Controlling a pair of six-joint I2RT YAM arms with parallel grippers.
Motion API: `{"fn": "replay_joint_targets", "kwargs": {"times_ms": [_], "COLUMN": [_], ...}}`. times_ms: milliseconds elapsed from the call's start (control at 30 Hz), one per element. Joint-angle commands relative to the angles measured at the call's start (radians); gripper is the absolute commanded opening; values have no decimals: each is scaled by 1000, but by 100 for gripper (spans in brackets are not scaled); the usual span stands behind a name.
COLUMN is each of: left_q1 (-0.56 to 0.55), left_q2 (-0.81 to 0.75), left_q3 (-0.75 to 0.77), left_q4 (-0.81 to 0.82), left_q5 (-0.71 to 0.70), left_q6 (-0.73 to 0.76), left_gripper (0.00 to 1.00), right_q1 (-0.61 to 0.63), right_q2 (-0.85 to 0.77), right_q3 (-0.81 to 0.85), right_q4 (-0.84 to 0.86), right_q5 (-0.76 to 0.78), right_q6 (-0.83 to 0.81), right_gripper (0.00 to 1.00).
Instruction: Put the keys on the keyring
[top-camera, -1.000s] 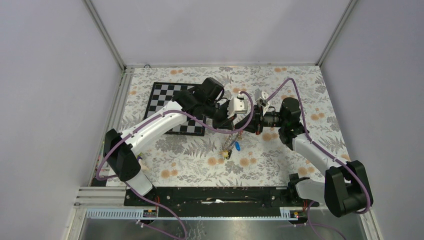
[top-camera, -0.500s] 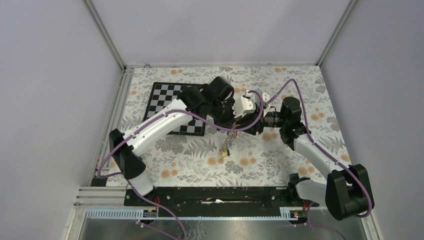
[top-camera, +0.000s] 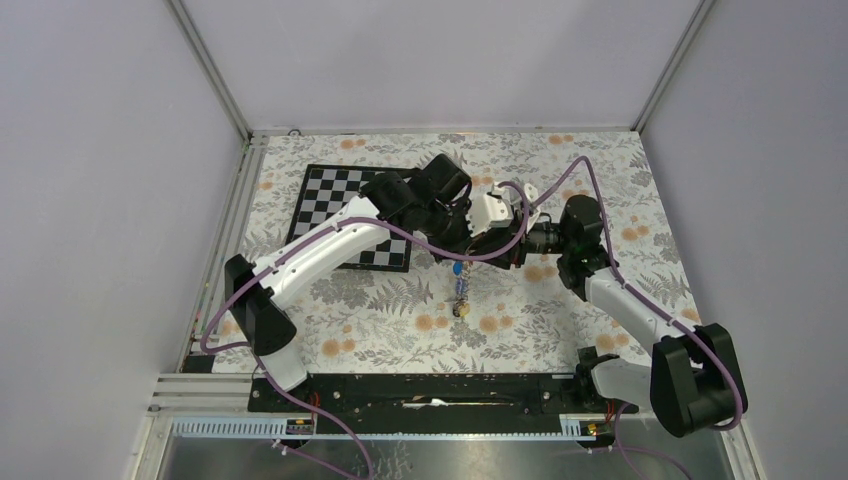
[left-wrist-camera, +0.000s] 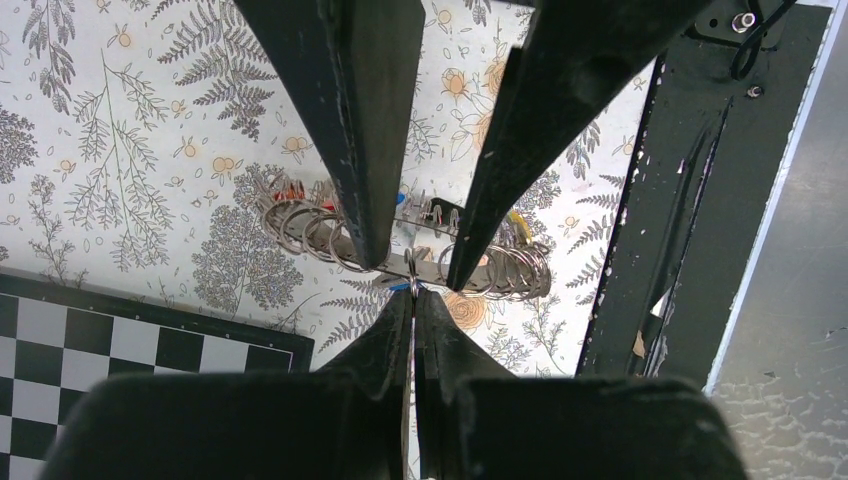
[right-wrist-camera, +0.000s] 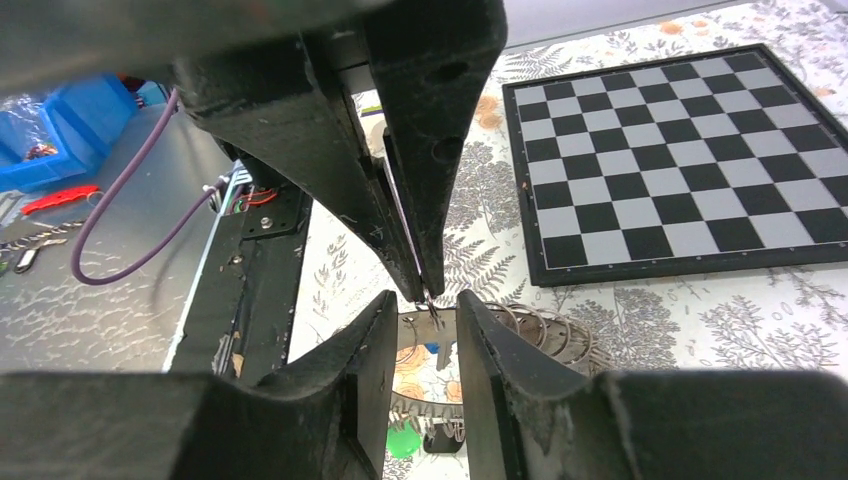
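Chessboard (top-camera: 335, 200): lying flat at the far left of the table (top-camera: 560, 330), taking no part in the work.

Left gripper (left-wrist-camera: 412, 300): jaws are pressing fully together, pinching one thin wire loop of the keyring (left-wrist-camera: 318, 238) and holding it up off the table.

Keyring position: it is hanging from that pinch at mid-table, between the two arms. Whether its lower end is reaching down to the cloth or hanging above it cannot be told.

Keys: a blue key (top-camera: 456, 268) is showing near the top of the hanging chain. A red head (left-wrist-camera: 290, 190) and a green head (right-wrist-camera: 404, 441) are sitting among the rings, so they are judged to be on already.

Right gripper (right-wrist-camera: 425, 310): jaws are standing partly apart, straddling the pinched loop from the opposite side and gripping nothing.

Progress: judged to be well along, with several keys riding on the ring.

Remaining: whether any key is waiting off the ring cannot be told. The loop in hand is judged to need working or closing.
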Motion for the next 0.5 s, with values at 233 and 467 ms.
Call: {"fn": "replay_joint_targets", "kwargs": {"times_ms": [233,467], "left_q1": [-4,-4], "left_q2": [-20,-14], "left_q3": [60,54], "left_q4": [33,35], "left_q5": [24,31], "left_q6": [-8,-10], "left_gripper": [0,0], "right_q1": [35,45], "right_q2": [39,40], "right_q3": [-3,0], "right_q4": [61,64], "right_q5": [-41,-41], "right_q6": [26,35], "right_gripper": [28,19]}}
